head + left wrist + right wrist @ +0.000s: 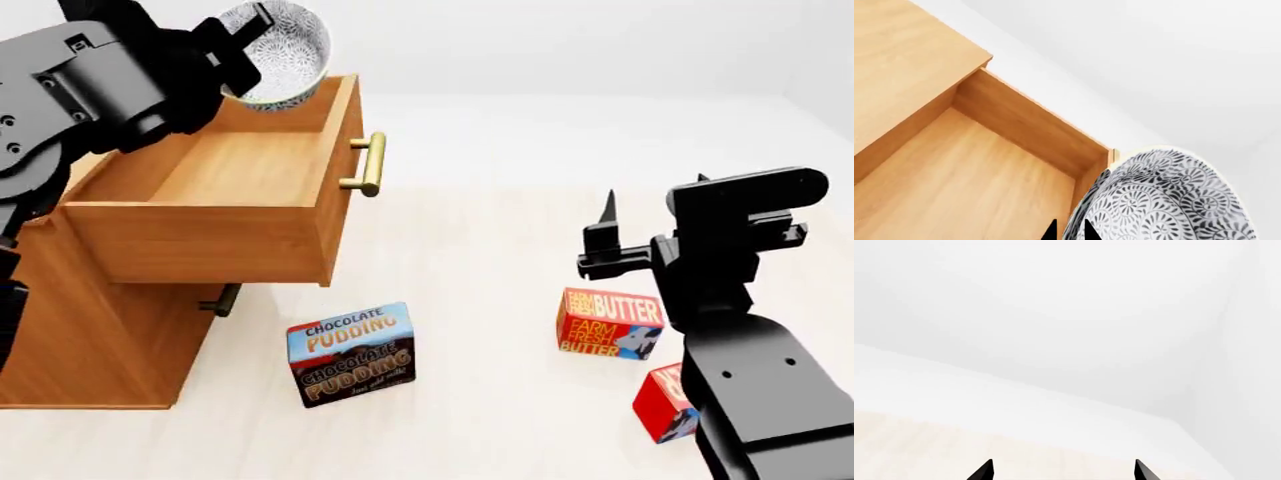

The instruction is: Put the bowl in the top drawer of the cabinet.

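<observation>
The white bowl (283, 45) with its blue-grey floral pattern hangs tilted over the far corner of the pulled-out top drawer (200, 180) of the orange-brown cabinet (94, 330). My left gripper (244, 38) is shut on the bowl's rim. In the left wrist view the bowl (1167, 200) fills the corner beside the drawer's bare wooden floor (954, 185), and the left gripper (1069, 231) pinches its rim. My right gripper (610, 235) is open and holds nothing, off to the right over the floor; in its own view the right gripper (1062, 471) faces only pale floor and wall.
A chocolate pudding box (350, 352) stands on the floor in front of the cabinet. A butter box (609, 322) and a red box (663, 402) lie beside my right arm. The lower drawer's brass handle (223, 298) sits under the open drawer, whose own handle (367, 163) juts forward.
</observation>
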Motion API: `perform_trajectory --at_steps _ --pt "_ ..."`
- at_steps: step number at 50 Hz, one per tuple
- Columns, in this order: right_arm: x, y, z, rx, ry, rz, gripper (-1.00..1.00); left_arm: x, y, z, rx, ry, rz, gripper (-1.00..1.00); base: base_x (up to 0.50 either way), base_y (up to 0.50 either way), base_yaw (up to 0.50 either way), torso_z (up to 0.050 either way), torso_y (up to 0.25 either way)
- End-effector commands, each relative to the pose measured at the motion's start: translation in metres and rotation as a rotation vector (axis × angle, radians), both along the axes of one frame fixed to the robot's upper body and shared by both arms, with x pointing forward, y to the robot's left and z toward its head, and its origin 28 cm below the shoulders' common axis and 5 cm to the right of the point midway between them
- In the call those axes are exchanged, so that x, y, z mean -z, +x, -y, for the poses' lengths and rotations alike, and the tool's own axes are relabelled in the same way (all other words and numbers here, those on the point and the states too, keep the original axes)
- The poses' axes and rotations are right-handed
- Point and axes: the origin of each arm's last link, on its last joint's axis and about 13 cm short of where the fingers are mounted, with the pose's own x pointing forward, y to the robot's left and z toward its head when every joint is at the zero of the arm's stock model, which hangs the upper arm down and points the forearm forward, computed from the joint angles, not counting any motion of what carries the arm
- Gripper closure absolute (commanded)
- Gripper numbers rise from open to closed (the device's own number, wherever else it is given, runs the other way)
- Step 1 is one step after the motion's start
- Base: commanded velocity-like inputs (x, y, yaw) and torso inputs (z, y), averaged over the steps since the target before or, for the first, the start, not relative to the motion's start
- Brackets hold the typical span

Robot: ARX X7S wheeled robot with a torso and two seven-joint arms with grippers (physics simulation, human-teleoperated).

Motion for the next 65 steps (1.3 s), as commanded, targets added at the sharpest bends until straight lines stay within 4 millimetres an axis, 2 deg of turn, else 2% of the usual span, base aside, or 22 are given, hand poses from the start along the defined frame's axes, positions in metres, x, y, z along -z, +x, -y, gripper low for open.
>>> perform_trajectory --at_steps 1,22,41,65 --pt "0.000 -0.003 0.003 0.009 0.002 0.002 -1.00 0.010 0.015 -0.003 -0.069 -0.019 -0.040 1.00 0.00 0.00 0.00 0.000 0.000" --pt "0.003 -0.005 0.006 0.016 0.007 -0.001 -1.00 0.034 0.044 -0.012 -0.172 0.026 -0.115 1.00 0.00 0.00 0.00 0.000 0.000" --pt "0.005 -0.005 0.006 0.013 0.019 -0.005 -1.00 0.049 0.055 -0.014 -0.197 0.006 -0.161 1.00 0.00 0.00 0.00 0.000 0.001" --pt "0.008 -0.007 0.010 0.024 0.019 -0.014 -1.00 0.063 0.056 -0.014 -0.204 -0.025 -0.181 1.00 0.00 0.00 0.00 0.000 0.000"
